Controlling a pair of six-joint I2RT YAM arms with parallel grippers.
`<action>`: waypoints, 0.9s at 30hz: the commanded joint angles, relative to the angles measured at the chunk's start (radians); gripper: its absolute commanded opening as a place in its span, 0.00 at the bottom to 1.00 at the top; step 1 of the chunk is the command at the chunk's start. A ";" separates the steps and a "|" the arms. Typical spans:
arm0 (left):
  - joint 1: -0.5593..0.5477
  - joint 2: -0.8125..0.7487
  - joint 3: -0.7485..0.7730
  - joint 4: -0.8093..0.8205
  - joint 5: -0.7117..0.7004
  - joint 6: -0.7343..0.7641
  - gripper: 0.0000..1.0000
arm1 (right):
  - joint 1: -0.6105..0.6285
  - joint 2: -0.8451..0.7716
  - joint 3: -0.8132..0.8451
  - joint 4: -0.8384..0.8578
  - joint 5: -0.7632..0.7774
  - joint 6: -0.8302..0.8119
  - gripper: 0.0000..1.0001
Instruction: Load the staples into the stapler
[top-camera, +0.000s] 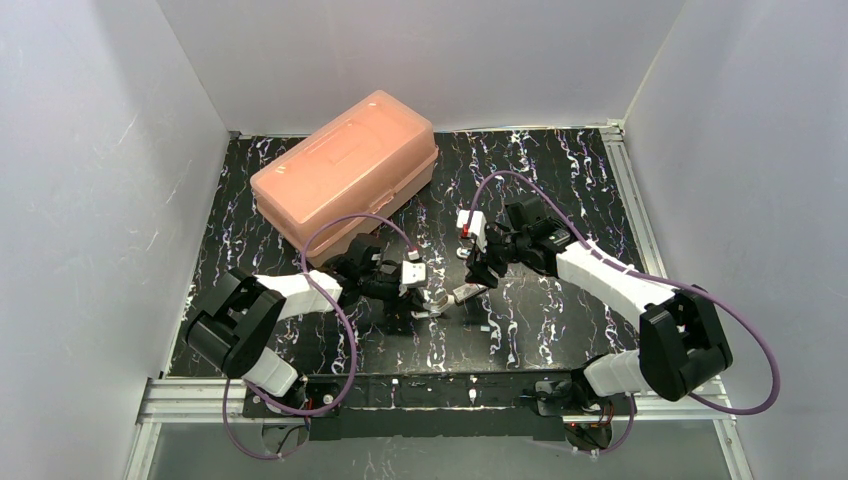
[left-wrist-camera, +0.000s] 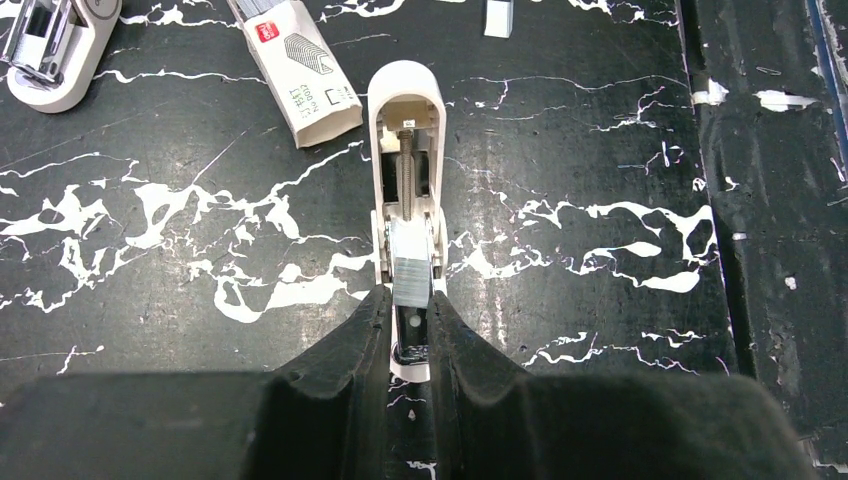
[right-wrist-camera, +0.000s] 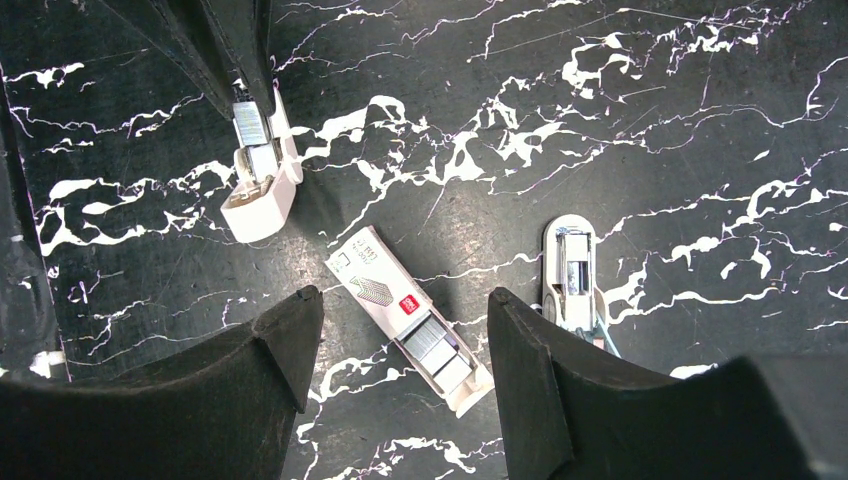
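Observation:
The pale tan and white stapler (left-wrist-camera: 405, 110) lies open on the black marbled mat, its spring and channel facing up. A silvery block of staples (left-wrist-camera: 410, 272) sits in that channel. My left gripper (left-wrist-camera: 409, 297) is shut on the block of staples, one finger on each side. The right wrist view shows the same stapler (right-wrist-camera: 262, 185) at upper left. My right gripper (right-wrist-camera: 400, 295) hangs open above a white staple box (right-wrist-camera: 385, 290), whose open end shows more staples (right-wrist-camera: 437, 352). From above, the left gripper (top-camera: 430, 303) and right gripper (top-camera: 482, 270) are close together.
A second small tan stapler-like piece (right-wrist-camera: 570, 275) lies right of the staple box; it shows again (left-wrist-camera: 50, 45) at the left wrist view's top left. A small white block (left-wrist-camera: 498, 17) lies ahead. A large pink plastic case (top-camera: 345, 170) stands at the back left.

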 joint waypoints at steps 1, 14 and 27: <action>-0.004 0.010 0.038 -0.049 0.035 0.034 0.00 | -0.004 0.010 -0.013 0.023 -0.015 -0.003 0.69; -0.004 -0.048 0.027 -0.050 0.000 -0.023 0.00 | -0.004 0.010 -0.013 0.022 -0.013 -0.005 0.68; -0.004 -0.057 0.011 -0.050 -0.027 -0.079 0.00 | -0.003 0.009 -0.014 0.022 -0.004 -0.006 0.68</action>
